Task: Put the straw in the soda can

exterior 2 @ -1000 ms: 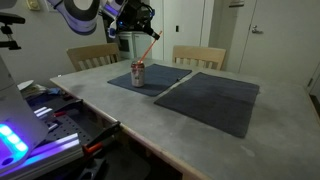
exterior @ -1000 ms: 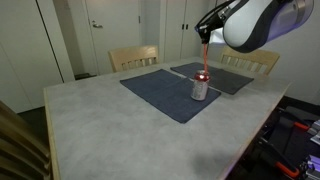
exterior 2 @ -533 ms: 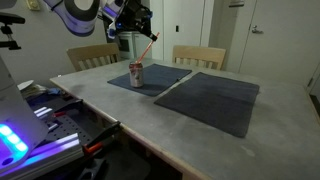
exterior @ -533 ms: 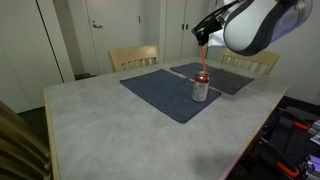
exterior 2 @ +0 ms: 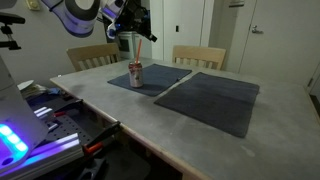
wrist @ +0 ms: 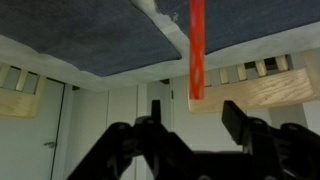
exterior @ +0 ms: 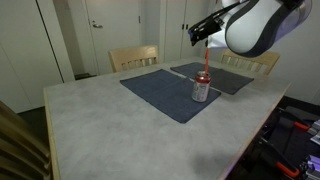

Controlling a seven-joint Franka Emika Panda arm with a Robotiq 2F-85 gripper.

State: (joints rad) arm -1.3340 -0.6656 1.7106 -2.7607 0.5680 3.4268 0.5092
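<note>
Since the picture one second earlier, the gripper (exterior: pixel 203 36) has opened and drawn away from the upper end of the straw (exterior: pixel 205 62). The straw has swung more upright, and the soda can (exterior: pixel 201 89) has barely moved.

Straw: a long, thin, straight tube, red-orange, with a smooth wall. Its lower end sits in the top of the soda can. The rest projects well above the can. In an exterior view the straw (exterior 2: pixel 144 50) shows a slight lean away from vertical. The wrist view is inverted, so the straw (wrist: pixel 197 50) enters from the top edge. Its free end stops just short of the gripper (wrist: pixel 195 108).

Fingers (wrist: pixel 157 120): black, angular, spread apart. One stands on each side of the straw's line, and neither touches it.

Soda can: a short cylinder with a silver-white body, red markings and a silver top. It stands upright near a corner of a placemat (exterior: pixel 160 92). In an exterior view the soda can (exterior 2: pixel 137 75) stands directly below the gripper (exterior 2: pixel 137 27).

Placemat: rectangular, dark blue-grey and matte, lying flat. A second placemat (exterior: pixel 232 80) of the same kind lies just beside it.

Table (exterior: pixel 100 125): a pale grey speckled top, smooth, with a rounded edge. Two light wooden chairs (exterior: pixel 134 57) stand at its far side.
</note>
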